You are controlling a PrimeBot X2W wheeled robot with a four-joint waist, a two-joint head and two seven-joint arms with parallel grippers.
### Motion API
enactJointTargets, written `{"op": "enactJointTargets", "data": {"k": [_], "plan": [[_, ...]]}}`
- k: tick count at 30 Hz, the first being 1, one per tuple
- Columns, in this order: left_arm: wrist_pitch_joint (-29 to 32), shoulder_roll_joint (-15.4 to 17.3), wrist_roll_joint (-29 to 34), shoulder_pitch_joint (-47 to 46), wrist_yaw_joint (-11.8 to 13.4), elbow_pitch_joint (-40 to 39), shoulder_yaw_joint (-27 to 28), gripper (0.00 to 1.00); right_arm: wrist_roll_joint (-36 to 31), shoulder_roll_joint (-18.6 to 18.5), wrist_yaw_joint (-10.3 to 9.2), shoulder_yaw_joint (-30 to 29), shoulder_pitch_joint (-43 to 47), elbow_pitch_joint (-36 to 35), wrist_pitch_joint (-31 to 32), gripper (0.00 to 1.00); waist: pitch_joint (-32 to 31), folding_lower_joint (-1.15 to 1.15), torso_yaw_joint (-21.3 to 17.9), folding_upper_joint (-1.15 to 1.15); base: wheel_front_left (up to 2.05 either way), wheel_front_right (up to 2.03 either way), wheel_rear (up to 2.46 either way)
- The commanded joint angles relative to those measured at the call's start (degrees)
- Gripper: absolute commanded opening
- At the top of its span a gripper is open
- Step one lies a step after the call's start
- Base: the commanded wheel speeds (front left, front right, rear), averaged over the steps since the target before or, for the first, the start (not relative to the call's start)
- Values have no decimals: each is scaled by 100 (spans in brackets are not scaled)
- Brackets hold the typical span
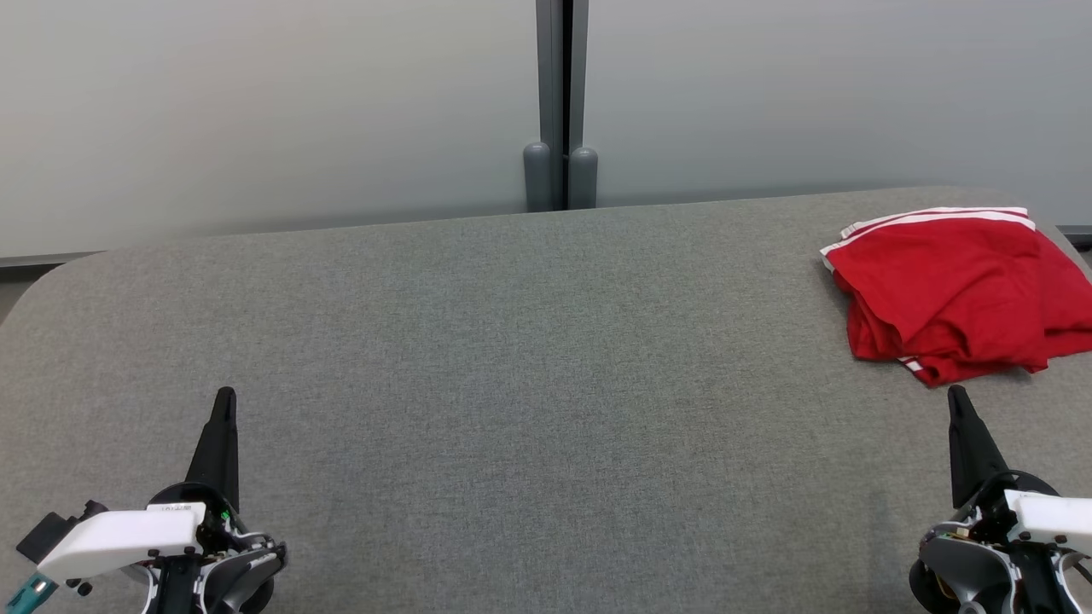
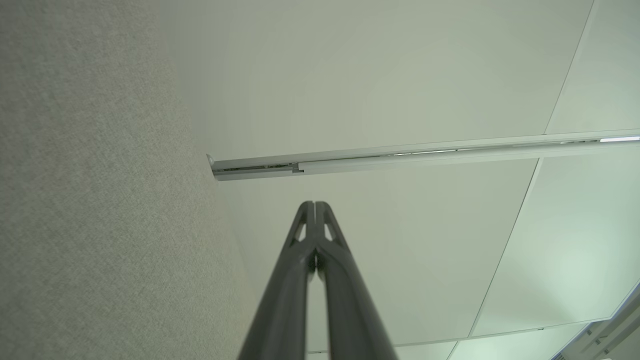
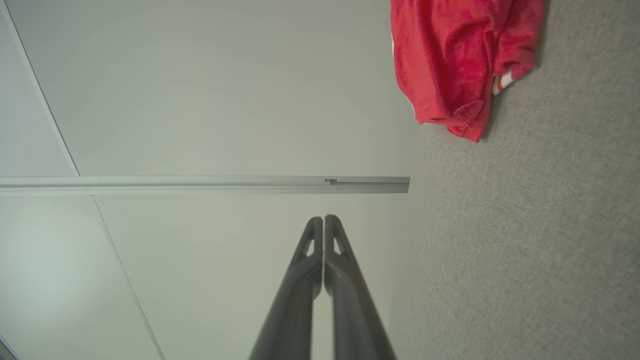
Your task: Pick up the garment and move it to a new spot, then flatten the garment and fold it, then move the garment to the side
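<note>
A red garment [image 1: 955, 290] with white stripes lies folded in a loose pile at the far right of the grey table [image 1: 529, 358]; the right wrist view shows the garment [image 3: 450, 60] at its top right. My right gripper [image 1: 957, 394] is shut and empty, its tips just in front of the garment's near edge and apart from it. In the right wrist view that gripper [image 3: 323, 220] has its fingers pressed together. My left gripper [image 1: 225, 396] stands shut and empty at the lower left, far from the garment. Its fingers meet at the tips in the left wrist view [image 2: 315, 205].
The grey felt-like table top runs wide between the two grippers. Behind it stand pale partition panels joined by a grey post [image 1: 560, 111]. The table's back left corner [image 1: 68, 273] is rounded. The garment reaches the table's right edge.
</note>
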Motion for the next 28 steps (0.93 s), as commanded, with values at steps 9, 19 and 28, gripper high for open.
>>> {"op": "enactJointTargets", "data": {"k": [9,19,28], "plan": [[24,17,23,-94,-22,11,39,0,-32,-10,0,-24,-64,4,27,0,0,0,0,0,0,0,0],[37,9,40,-96,-22,11,51,0,-41,-2,0,-32,-65,5,35,0,0,0,0,0,0,0,0],[43,1,51,-97,-22,11,62,0,-45,5,0,-38,-67,5,44,0,0,0,0,0,0,0,0]]}}
